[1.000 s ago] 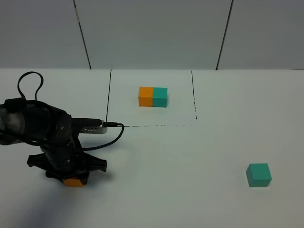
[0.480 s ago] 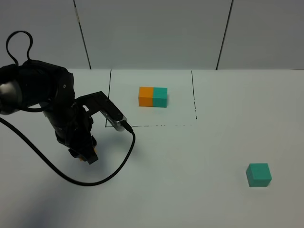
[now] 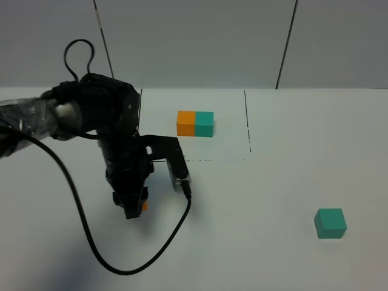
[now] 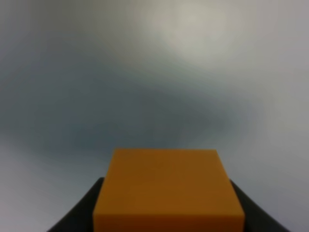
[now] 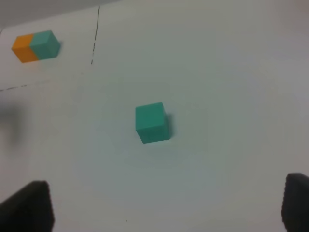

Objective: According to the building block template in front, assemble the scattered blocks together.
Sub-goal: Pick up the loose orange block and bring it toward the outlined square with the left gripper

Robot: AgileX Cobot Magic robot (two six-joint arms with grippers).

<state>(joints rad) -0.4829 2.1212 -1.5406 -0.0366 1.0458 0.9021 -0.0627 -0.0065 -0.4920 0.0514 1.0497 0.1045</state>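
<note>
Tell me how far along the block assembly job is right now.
Early stage. Done: the left gripper is shut on the small orange cube. In hand: that cube sits between the fingers, far from its partner. Left: the small teal cube lies alone far to the right, unjoined, so nothing yet matches the outlined orange-teal template pair.

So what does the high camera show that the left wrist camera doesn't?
Only the high view shows the left arm, the template inside its drawn outline and the loose teal cube far right. Only the left wrist view shows the orange cube close up, its face whole, dark fingers on both sides. Both show that cube held in the left gripper; from above only a sliver of orange shows.
</note>
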